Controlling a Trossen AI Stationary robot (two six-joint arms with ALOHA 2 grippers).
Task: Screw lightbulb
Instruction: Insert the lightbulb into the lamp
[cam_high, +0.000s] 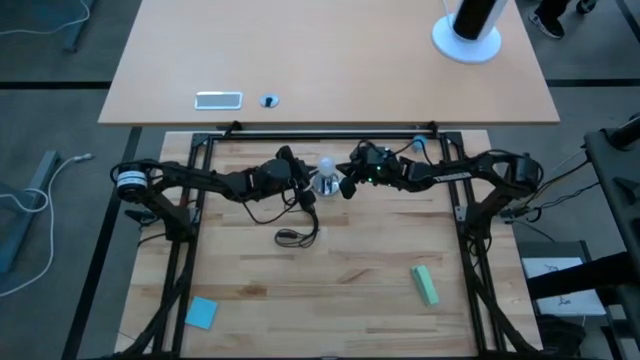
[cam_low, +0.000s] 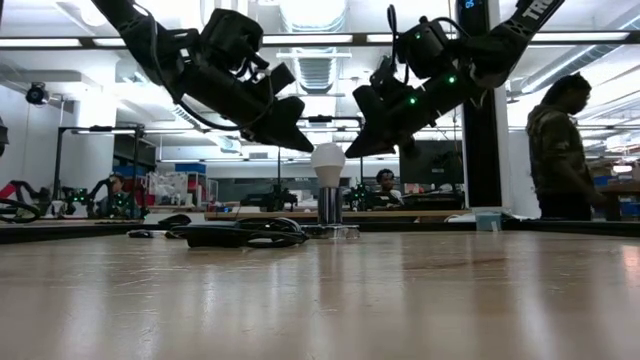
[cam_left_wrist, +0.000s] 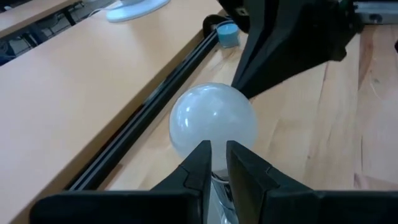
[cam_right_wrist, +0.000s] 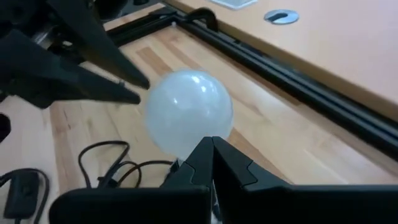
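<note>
- We see the frosted-white, pear-shaped lightbulb (cam_low: 327, 160) upright in the round silver socket (cam_low: 330, 205), between both grippers.
- Left gripper (cam_low: 303, 145): fingers nearly together, holding nothing, beside the bulb.
- Right gripper (cam_low: 353, 152): fingers pressed together, opposite.

Behind the wooden work table (cam_high: 330, 300) stands a light-brown desk (cam_high: 330, 60) on a grey floor (cam_high: 50, 100), and long ceiling lights (cam_low: 60, 42) shine over the room.
</note>
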